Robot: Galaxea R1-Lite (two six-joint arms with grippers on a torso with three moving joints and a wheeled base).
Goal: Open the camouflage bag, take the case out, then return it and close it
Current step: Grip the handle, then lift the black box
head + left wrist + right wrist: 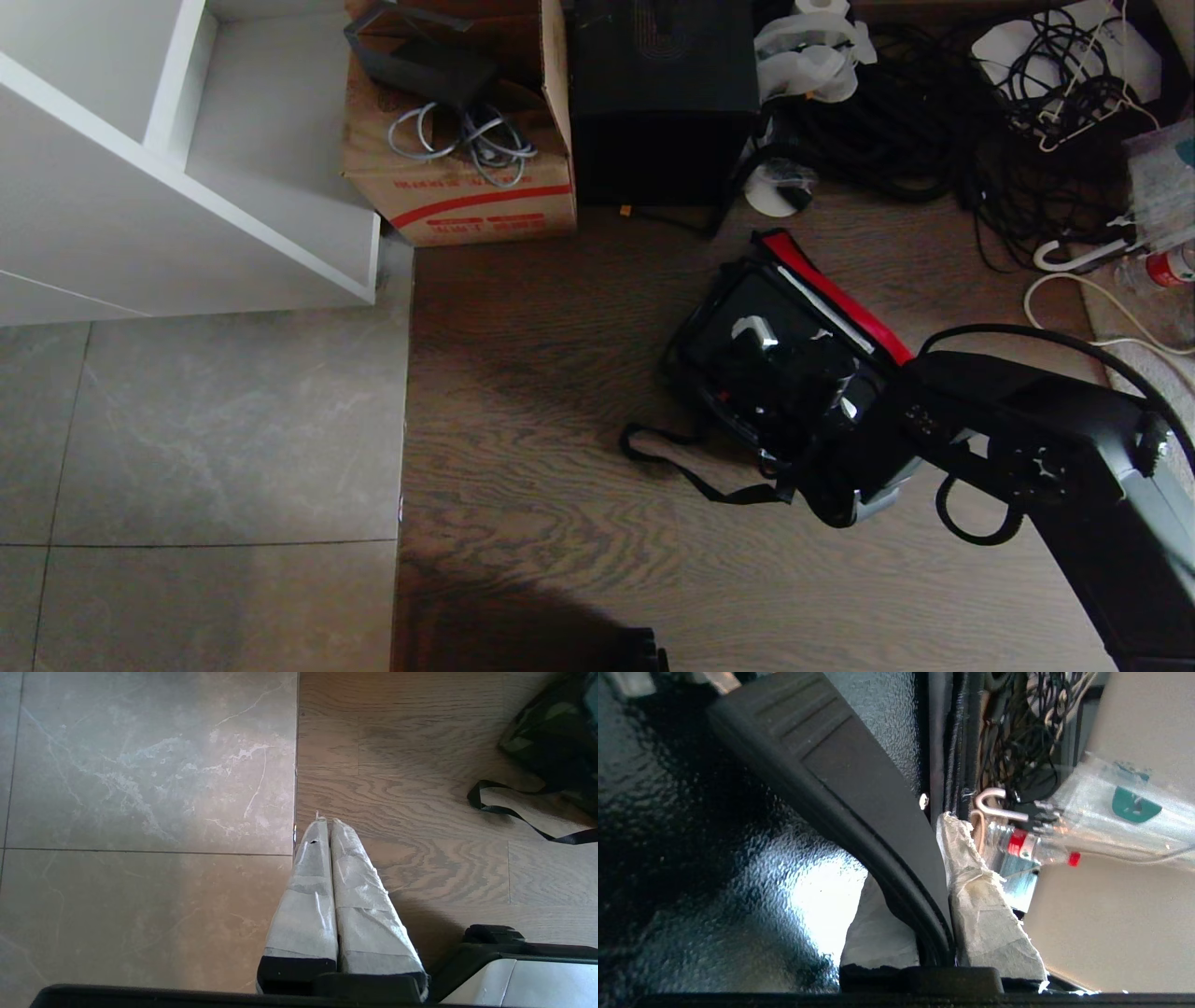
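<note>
**A:** What lies nearest the robot?

**B:** Wood-grain flooring (560,485) on its right, grey stone tile (187,439) on its left, meeting in a straight seam. The left gripper (322,826) hangs over that seam, its taped fingers (303,896) pressed together on nothing.

**A:** And the bag?

**B:** The camouflage bag (747,280) lies open on the wood, red lining (840,294) showing along its far edge, black strap (691,467) trailing toward the robot. The black case (747,327) sits inside it.

**A:** The other arm?

**B:** The right gripper (945,858) reaches into the bag, its taped fingers (985,905) clamped on the case's handle (859,793).

**A:** Farther back?

**B:** A white shelf unit (140,187) over the tile, then a cardboard carton (467,177) holding cables, a tall black box (663,93), and tangled black cords (915,131) along the far side.
</note>
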